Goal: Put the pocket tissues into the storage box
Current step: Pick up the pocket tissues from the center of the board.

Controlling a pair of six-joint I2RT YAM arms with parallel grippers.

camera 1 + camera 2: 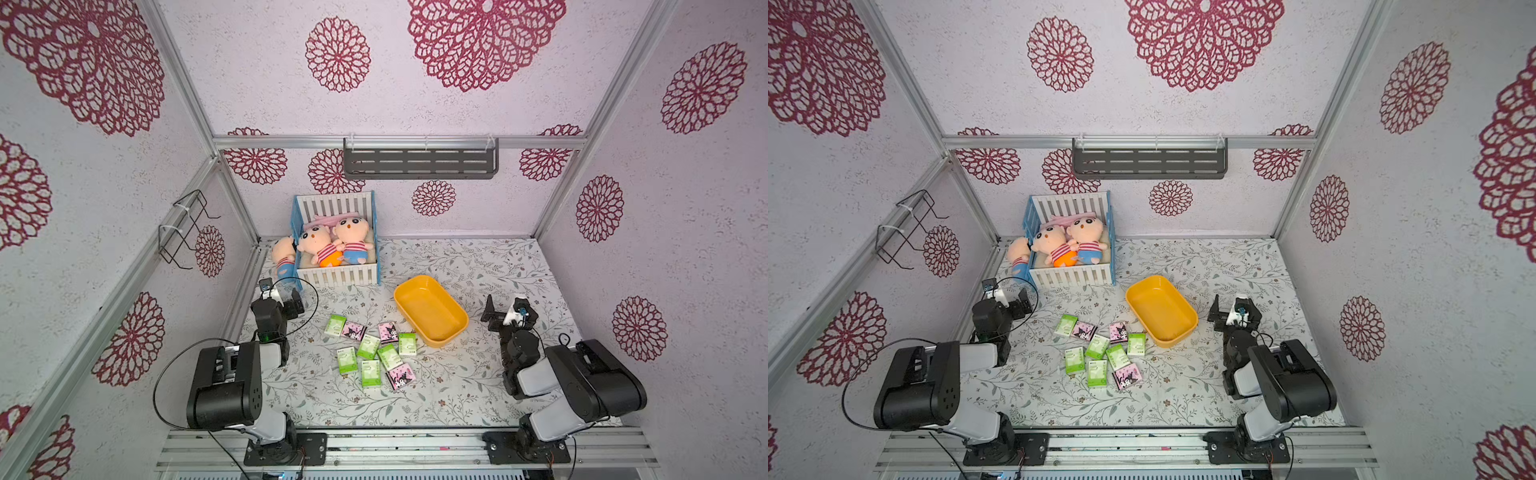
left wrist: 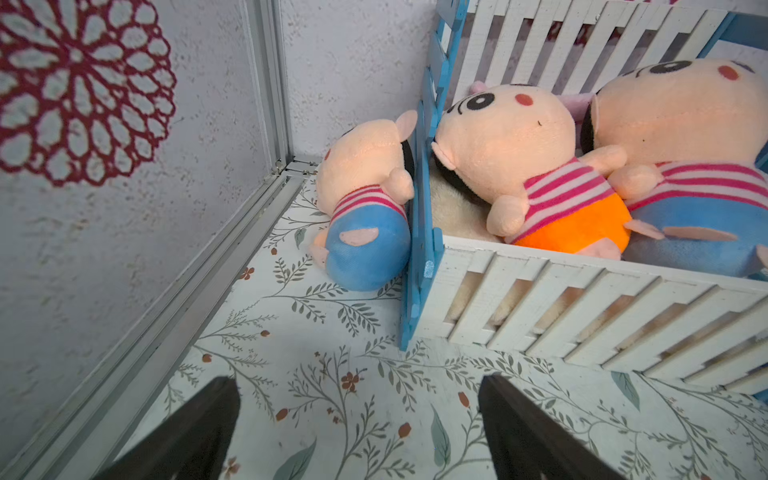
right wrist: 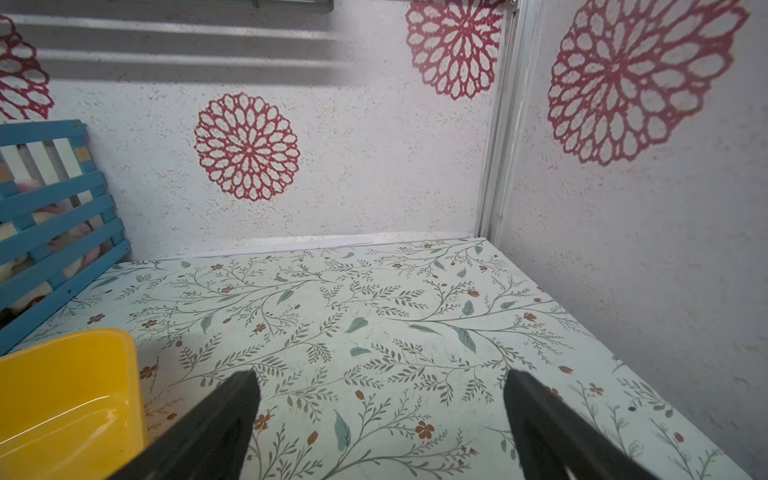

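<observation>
Several pocket tissues point(image 1: 368, 346) point(image 1: 1098, 347), green-and-white and pink with a black figure point(image 1: 401, 376), lie scattered flat on the floral table in both top views. Just beyond them to the right sits the storage box point(image 1: 430, 309) point(image 1: 1160, 309), a shallow yellow tub with nothing in it; the right wrist view catches its corner point(image 3: 62, 399). My left gripper point(image 1: 296, 306) point(image 2: 357, 382) is open over bare table near the crate, left of the packets. Open too is my right gripper point(image 1: 490, 312) point(image 3: 380, 376), over bare table right of the tub. Neither holds anything.
A white-slatted, blue-sided crate point(image 1: 338, 276) point(image 2: 540, 291) with plush dolls stands at the back left; one doll point(image 1: 284, 255) point(image 2: 365, 224) lies outside it against the wall. A grey shelf point(image 1: 419, 164) hangs on the back wall and a wire rack point(image 1: 187, 228) on the left wall.
</observation>
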